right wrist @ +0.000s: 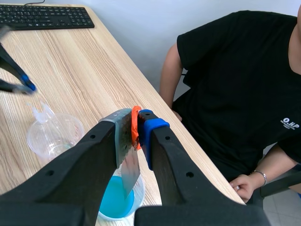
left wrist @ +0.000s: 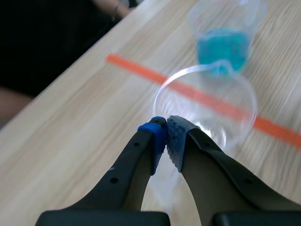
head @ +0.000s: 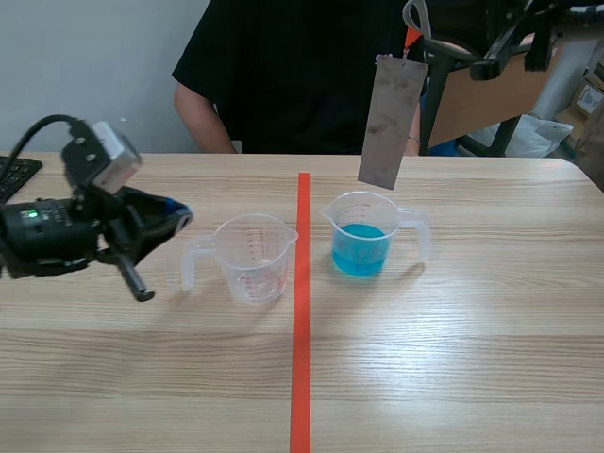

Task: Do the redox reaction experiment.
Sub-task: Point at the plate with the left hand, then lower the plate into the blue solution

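**Location: robot test bench in an office-type laboratory room.**

The work surface is a pale wood-grain table (head: 453, 359) divided by an orange-red tape line (head: 301, 311). Two clear plastic measuring cups stand on it: an empty cup (head: 253, 257) and a cup of blue liquid (head: 363, 236). A grey metal plate (head: 390, 123) hangs above the latter. A black robot arm (head: 47, 236) carrying a wrist camera comes in low over the table. A black keyboard (right wrist: 44, 16) lies at one end of the table. A person (head: 283, 75) in a black shirt sits across it, before a plain pale wall (head: 85, 66).
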Available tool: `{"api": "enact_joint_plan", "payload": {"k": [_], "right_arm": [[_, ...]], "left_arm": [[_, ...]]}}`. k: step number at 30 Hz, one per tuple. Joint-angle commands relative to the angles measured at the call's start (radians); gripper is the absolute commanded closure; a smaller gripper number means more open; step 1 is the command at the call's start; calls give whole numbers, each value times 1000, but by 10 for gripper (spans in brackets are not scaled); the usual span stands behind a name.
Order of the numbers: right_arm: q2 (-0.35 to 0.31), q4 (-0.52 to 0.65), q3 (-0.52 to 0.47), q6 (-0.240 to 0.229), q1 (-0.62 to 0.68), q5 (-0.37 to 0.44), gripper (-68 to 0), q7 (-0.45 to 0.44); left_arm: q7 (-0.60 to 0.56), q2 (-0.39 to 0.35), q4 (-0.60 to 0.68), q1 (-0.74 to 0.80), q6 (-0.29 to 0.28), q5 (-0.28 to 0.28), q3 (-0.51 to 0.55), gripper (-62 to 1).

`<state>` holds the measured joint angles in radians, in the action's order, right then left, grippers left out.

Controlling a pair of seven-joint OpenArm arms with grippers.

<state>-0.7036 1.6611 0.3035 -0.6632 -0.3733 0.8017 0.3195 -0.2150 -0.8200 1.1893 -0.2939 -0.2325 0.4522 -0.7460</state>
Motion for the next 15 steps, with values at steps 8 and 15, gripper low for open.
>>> {"api": "enact_joint_plan", "payload": {"k": [8, 15], "right_arm": [[-2, 4, -4, 4, -28, 10, -16, -11], [39, -67, -4, -2, -28, -18, -16, -24]], "left_arm": [[-20, -203, 49, 426, 14, 90, 335, -40], [-20, -161, 49, 814, 112, 82, 579, -40]]}}
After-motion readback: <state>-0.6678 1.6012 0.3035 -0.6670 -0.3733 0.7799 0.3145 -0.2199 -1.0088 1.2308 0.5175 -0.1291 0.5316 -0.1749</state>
